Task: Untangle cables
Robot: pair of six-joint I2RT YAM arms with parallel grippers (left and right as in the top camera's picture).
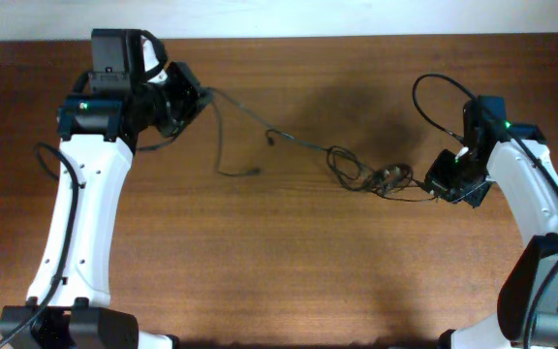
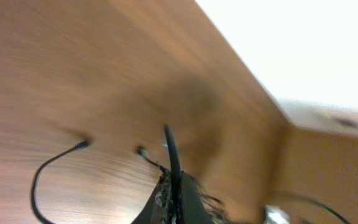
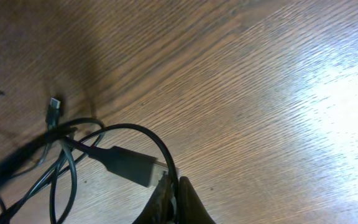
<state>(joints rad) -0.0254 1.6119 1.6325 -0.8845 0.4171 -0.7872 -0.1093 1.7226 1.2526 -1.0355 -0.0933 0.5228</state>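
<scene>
Cables [image 1: 342, 160] stretch between left end effector [image 1: 200, 95] and right end effector [image 1: 438, 186], both clamped on them, wide table [image 1: 289, 276] toward near edge.

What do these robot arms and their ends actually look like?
The left arm and right arm match: smooth white shells with black joints and bases. A green light glows near the right wrist, and a thin black wire loops beside each arm. The left tool and right tool are black, with two dark fingers tapering to a narrow tip.
</scene>
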